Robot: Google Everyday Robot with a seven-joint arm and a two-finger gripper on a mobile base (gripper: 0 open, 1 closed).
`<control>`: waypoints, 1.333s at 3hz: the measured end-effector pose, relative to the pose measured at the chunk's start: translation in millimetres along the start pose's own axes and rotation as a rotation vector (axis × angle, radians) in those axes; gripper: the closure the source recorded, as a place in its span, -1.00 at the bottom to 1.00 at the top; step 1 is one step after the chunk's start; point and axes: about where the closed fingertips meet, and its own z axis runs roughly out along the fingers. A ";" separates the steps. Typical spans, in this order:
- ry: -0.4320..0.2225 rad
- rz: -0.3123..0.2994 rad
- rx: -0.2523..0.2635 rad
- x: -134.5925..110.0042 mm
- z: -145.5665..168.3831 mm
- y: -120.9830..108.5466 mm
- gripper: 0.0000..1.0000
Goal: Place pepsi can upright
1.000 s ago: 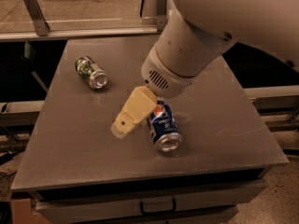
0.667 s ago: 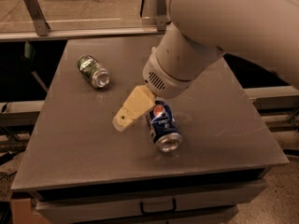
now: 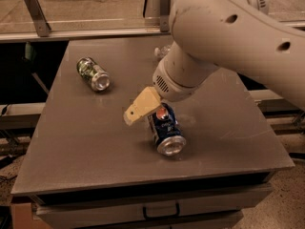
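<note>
At the near edge, the grey table (image 3: 71, 147) is showing a drawer front with a dark handle (image 3: 159, 212) beneath it. Just behind, right of the table's centre, the pepsi can (image 3: 167, 127) is lying on its side. Its long axis is running front to back, with one silver end pointing toward the camera and slightly to the picture's right. The dark blue wall is showing the red-white-blue round logo facing up. Its far end is disappearing under the arm.

The gripper (image 3: 139, 109) is hanging low, just beside the can's far left side. Only its tan outer face is showing, so I cannot tell whether it is apart or together, but it is not clamped on the can.

Farther back on the left, a green can (image 3: 93, 74) is lying on its side, well apart. A clear item (image 3: 162, 51) is peeking out behind the arm, mostly hidden.
</note>
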 end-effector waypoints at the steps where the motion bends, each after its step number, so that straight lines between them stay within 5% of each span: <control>1: 0.060 0.120 0.037 13.6 25.9 -11.3 -1.00; 2: 0.102 0.192 0.057 25.6 40.1 -14.1 -1.00; 4: 0.139 0.266 0.094 37.1 49.7 -14.8 -0.20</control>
